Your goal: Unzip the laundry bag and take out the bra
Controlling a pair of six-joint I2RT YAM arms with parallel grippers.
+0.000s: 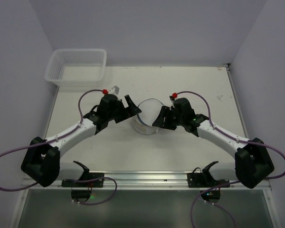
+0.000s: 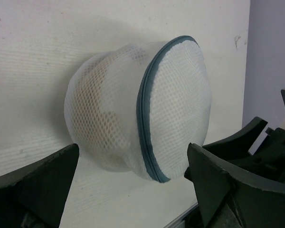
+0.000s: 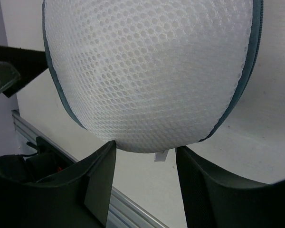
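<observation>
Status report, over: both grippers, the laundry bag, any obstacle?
Left gripper open, right gripper part shut, one each side of laundry bag. Zip looks shut, beige item inside. Plastic basket far corner, clear of path.

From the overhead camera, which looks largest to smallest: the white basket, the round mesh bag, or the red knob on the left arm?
1. white basket
2. round mesh bag
3. red knob, by far the smallest
None of these is close.
</observation>
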